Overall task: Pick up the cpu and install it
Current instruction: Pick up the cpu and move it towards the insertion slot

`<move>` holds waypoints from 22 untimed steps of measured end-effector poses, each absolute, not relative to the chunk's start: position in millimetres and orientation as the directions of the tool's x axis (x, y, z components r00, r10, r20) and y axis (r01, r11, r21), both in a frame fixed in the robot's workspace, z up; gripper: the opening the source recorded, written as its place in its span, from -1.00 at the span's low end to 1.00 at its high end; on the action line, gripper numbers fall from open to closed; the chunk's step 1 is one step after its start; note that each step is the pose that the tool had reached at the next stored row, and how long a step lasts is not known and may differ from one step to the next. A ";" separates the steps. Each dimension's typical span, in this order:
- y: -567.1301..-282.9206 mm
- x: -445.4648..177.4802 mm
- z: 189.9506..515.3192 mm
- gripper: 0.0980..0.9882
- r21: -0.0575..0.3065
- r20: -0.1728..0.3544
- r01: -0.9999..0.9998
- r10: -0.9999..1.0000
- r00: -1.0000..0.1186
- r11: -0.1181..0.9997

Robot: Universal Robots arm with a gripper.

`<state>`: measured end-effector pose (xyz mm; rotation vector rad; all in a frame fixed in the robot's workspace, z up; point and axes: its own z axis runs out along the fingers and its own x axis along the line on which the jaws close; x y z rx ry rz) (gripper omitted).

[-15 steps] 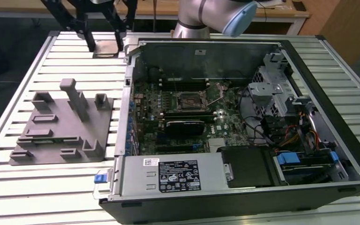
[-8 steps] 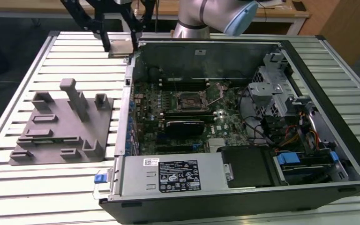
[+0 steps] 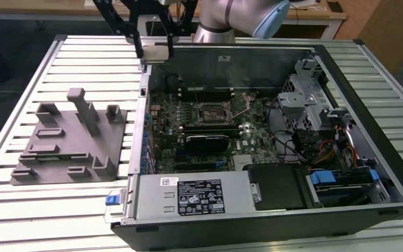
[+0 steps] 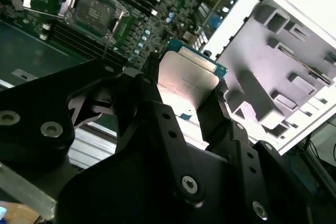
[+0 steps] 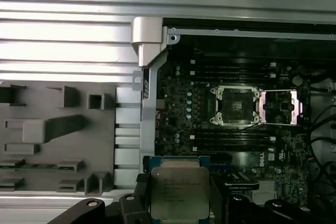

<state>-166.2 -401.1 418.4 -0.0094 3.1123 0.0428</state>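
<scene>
My gripper [image 3: 151, 52] hangs above the far corner of the open computer case at the exterior view's left, shut on the cpu [image 3: 157, 51]. In both wrist views the cpu [image 4: 187, 80] [image 5: 180, 192] is a flat square chip with a pale metal top on a green board, pinched at two opposite edges by the black fingers [image 4: 157, 124]. The motherboard's socket [image 3: 214, 111] [image 5: 234, 106] [image 4: 94, 9] lies open with its metal load frame swung back, some way from the chip and lower than it.
The open case [image 3: 327, 58] lies on a slatted aluminium table [image 3: 19, 220]. A grey moulded fixture [image 3: 69, 139] [image 5: 47, 129] with upright blocks sits beside it at the exterior view's left. A power supply [image 3: 194, 194], drive cage [image 3: 306, 94] and cables crowd the case's near and right sides.
</scene>
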 end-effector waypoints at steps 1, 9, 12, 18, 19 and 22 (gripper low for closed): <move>-401.1 -162.0 418.4 0.00 0.027 -0.029 -0.006 -0.006 -1.000 1.000; -401.1 -130.5 418.4 0.00 0.027 -0.029 -0.006 -0.006 -1.000 1.000; -401.1 -118.9 418.4 0.00 0.027 -0.029 -0.006 -0.006 -1.000 1.000; -401.1 -95.3 418.4 0.00 0.027 -0.029 -0.006 -0.006 -1.000 1.000; -401.1 -91.2 418.3 0.00 0.027 -0.029 -0.006 -0.006 -1.000 1.000; -401.1 -79.1 418.4 0.00 0.027 -0.029 -0.007 -0.006 -1.000 1.000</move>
